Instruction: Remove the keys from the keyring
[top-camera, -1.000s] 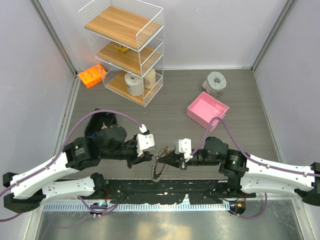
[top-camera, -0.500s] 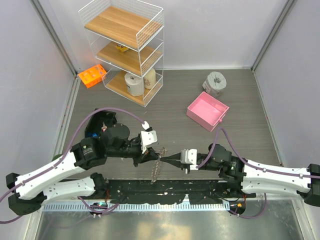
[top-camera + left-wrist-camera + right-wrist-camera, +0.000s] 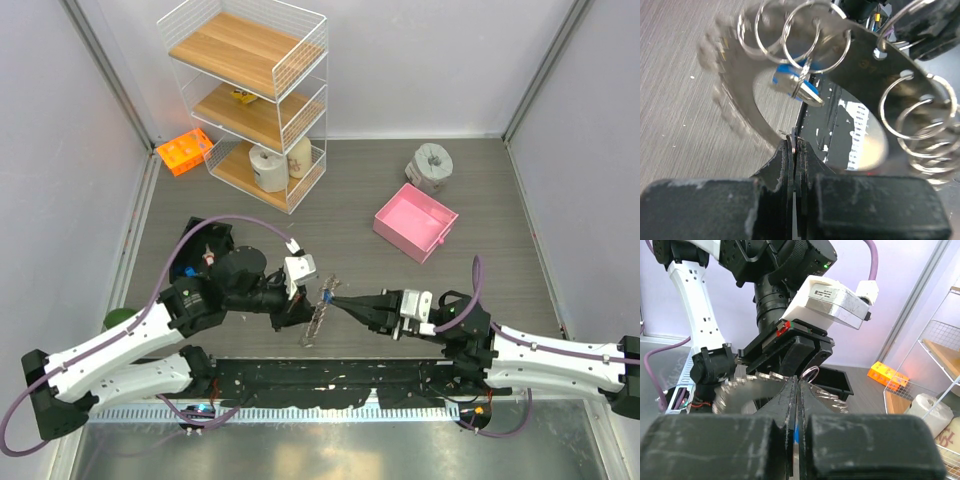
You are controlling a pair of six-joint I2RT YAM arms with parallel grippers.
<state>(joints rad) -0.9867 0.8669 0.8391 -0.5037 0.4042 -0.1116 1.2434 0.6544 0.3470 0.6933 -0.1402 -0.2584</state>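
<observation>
- Keyring (image 3: 862, 42) hung above the table (image 3: 480, 170), rim pinched by the shut left tool (image 3: 796, 145); that thin grip could slip.
- Right tool (image 3: 795, 385) was shut beside the keys (image 3: 790, 85), its hold unclear; tugging could wrench the ring free.

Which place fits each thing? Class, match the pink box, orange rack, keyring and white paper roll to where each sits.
Things: 1 pink box; 2 orange rack; 3 keyring; 4 white paper roll.
Places: A bottom tier of the wire shelf; B between the left claw and right claw; C just left of the shelf; D near the grey tape roll.
Pairs: 1-D; 2-C; 3-B; 4-A.
</observation>
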